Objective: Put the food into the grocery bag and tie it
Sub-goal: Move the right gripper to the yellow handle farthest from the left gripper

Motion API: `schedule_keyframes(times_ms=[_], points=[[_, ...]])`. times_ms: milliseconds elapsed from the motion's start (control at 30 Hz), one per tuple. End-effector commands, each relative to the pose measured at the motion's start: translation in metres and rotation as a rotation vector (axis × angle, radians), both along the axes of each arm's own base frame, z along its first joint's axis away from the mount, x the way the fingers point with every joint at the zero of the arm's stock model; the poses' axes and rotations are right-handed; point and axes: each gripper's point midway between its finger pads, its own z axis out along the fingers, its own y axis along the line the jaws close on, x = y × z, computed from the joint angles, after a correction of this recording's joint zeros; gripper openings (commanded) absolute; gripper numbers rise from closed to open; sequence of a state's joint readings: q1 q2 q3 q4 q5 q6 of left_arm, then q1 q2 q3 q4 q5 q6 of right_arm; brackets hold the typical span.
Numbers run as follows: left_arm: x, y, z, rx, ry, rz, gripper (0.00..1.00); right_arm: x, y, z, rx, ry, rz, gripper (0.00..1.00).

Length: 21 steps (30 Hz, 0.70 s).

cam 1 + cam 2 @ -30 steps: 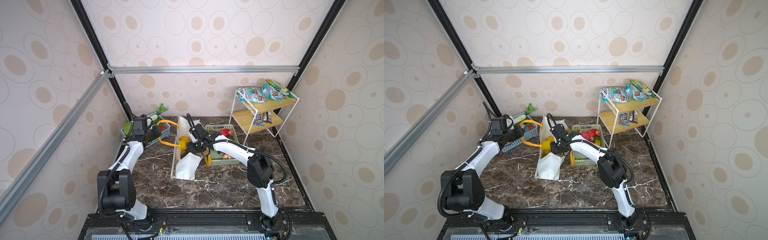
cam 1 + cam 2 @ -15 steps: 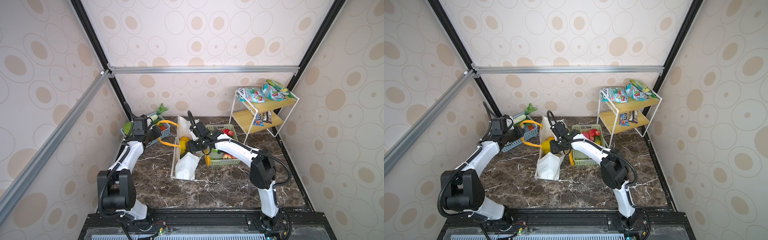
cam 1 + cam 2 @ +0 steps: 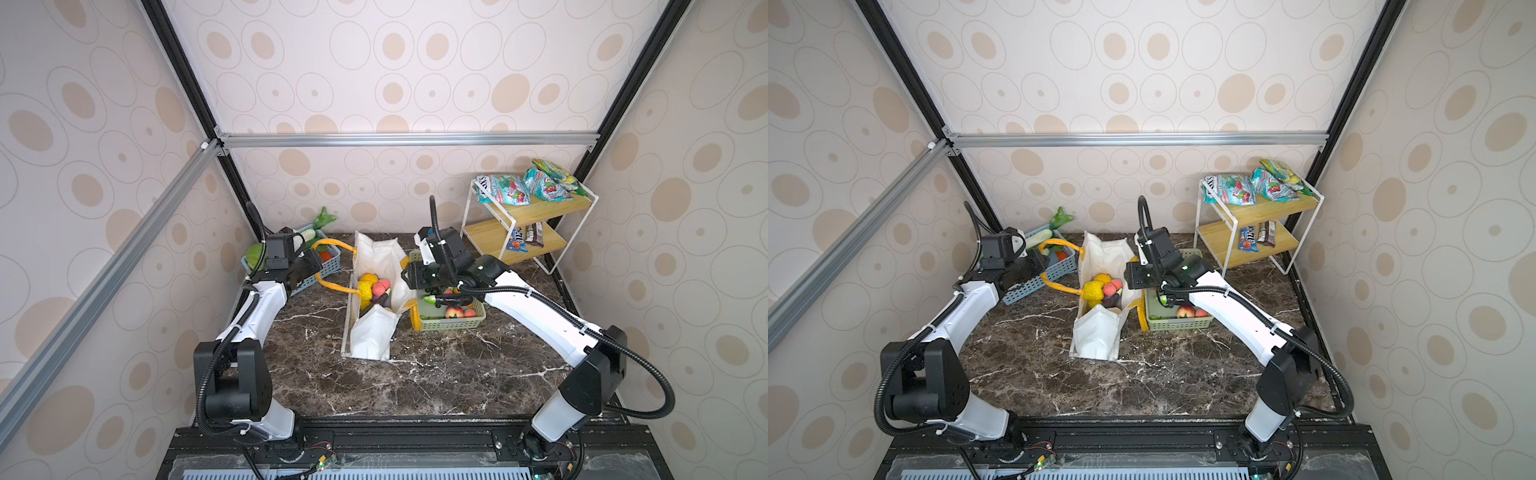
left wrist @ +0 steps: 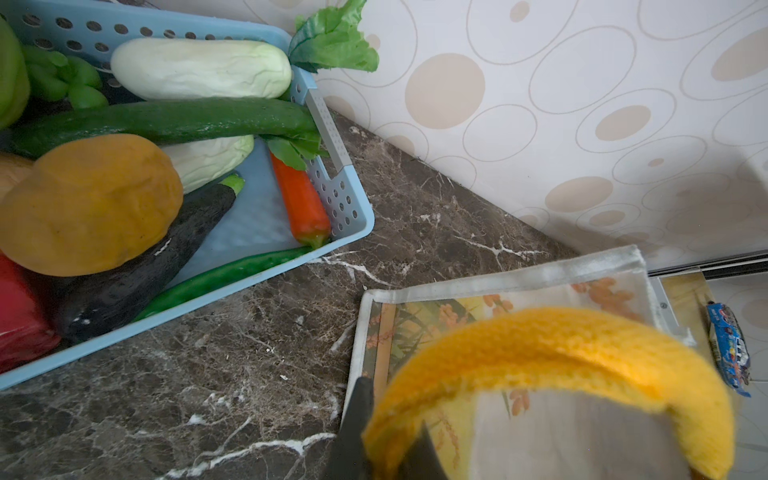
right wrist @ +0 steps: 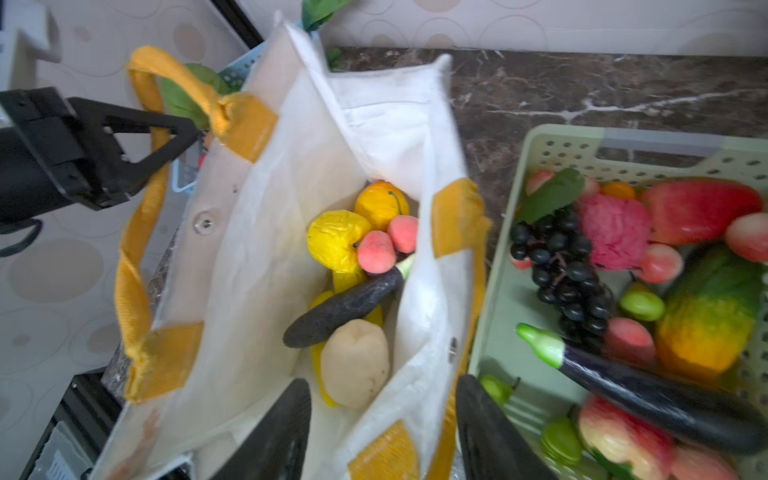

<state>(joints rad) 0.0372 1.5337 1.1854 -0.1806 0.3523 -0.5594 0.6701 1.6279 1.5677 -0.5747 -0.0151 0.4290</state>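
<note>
Right wrist view: bag (image 5: 266, 249) sits mid-bench (image 5: 582, 91) near the back edge, long axis front-to-back, fruit (image 5: 345, 245) inside. Left pincer (image 5: 183, 133) is clenched on its yellow handle (image 5: 131, 286). Right pincer (image 5: 384, 384) hangs released and empty over the rim beside the green basket (image 5: 561, 149), so that arm's closer.

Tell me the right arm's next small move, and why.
Probably swing the right gripper sideways over the green basket and down toward the eggplant. Its jaws are open and empty above the grocery bag wall, the left gripper is shut on a handle, holding the mouth open, and more food lies in that basket.
</note>
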Motion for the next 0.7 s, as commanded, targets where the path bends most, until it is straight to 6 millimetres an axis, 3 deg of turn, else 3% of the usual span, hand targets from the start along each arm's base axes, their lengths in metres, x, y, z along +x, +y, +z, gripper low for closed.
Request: schedule_keyframes(times_ms=[0, 133, 267, 433, 667], points=[[0.004, -0.001, 0.025, 0.015, -0.05, -0.004, 0.04, 0.002, -0.027, -0.011, -0.017, 0.012, -0.068, 0.58], [0.004, 0.002, 0.028, 0.018, -0.055, 0.006, 0.04, -0.001, -0.057, -0.034, -0.028, 0.059, -0.136, 0.58], [0.001, 0.011, 0.029, 0.016, -0.056, 0.03, 0.04, -0.006, -0.071, -0.055, -0.036, 0.094, -0.171, 0.58], [-0.002, 0.026, 0.029, 0.002, -0.058, 0.062, 0.03, -0.01, -0.068, -0.08, -0.043, 0.152, -0.156, 0.55], [-0.007, 0.052, 0.034, 0.0, -0.068, 0.11, 0.04, -0.006, -0.04, -0.114, -0.007, 0.237, -0.102, 0.51]])
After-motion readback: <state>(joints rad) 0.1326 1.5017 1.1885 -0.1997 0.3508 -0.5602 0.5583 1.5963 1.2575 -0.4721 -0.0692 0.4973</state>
